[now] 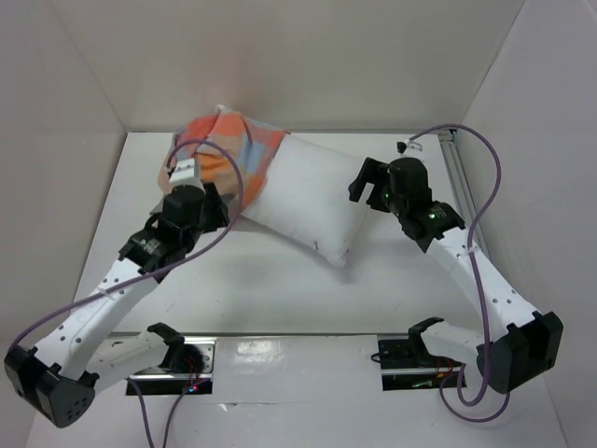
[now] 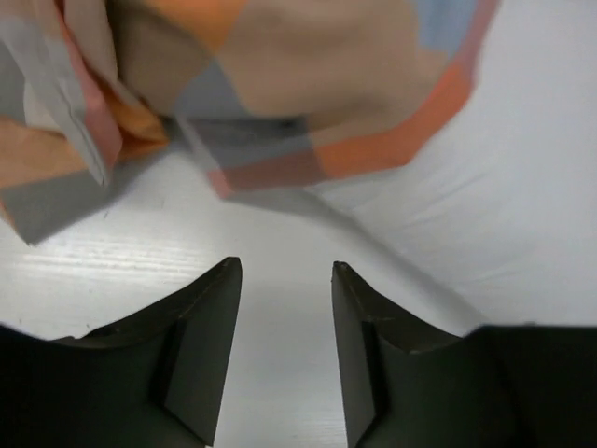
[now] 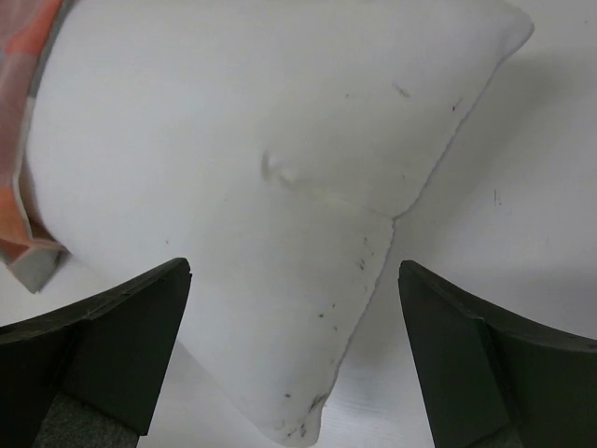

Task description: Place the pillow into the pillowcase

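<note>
The white pillow (image 1: 312, 201) lies slanted across the back of the table, its left end inside the checked pillowcase (image 1: 229, 154). My left gripper (image 1: 217, 199) is open and empty at the near edge of the pillowcase. In the left wrist view the gripper (image 2: 284, 271) hovers over bare table, with the pillowcase (image 2: 280, 84) just ahead and the pillow (image 2: 504, 205) to the right. My right gripper (image 1: 367, 182) is open wide at the pillow's right end. In the right wrist view a pillow (image 3: 261, 159) corner lies between the fingers of the gripper (image 3: 294, 271), unpinched. The pillowcase (image 3: 23, 140) shows at the far left.
White walls enclose the table (image 1: 280, 299) on the left, back and right. A metal rail (image 1: 457, 177) runs along the right wall. Purple cables loop over both arms. The arm bases stand at the near edge.
</note>
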Available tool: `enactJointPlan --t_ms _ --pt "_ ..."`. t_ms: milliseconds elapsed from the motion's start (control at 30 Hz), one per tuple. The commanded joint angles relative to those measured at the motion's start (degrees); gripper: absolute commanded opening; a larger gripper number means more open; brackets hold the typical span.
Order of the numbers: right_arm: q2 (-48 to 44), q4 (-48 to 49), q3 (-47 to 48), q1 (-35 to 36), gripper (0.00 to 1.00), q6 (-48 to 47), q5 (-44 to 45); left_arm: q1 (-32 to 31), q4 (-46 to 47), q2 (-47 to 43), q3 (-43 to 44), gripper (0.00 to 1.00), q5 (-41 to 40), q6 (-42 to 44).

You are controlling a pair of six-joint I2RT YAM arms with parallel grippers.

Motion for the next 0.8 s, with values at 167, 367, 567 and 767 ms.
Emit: enactJointPlan --t_ms 167,367,567,767 --pt "0.79 -1.30 -4.85 -0.35 1.00 1.09 -6.35 -0.21 15.08 10.97 -16.33 0.89 -5.21 -7.51" --pt "1.41 2.58 -7.57 -0.35 1.00 2.75 -10.56 2.07 28.87 21.46 -17.21 0.92 -5.57 -2.77" --pt "3.69 7.33 -10.30 -0.88 1.00 3.90 -20.05 9.45 31.89 32.96 -11.08 0.86 0.05 -0.57" --pt "5.45 9.70 -11.44 -0.88 1.00 4.43 -21.12 15.26 30.65 39.58 -4.65 0.74 9.80 1.97"
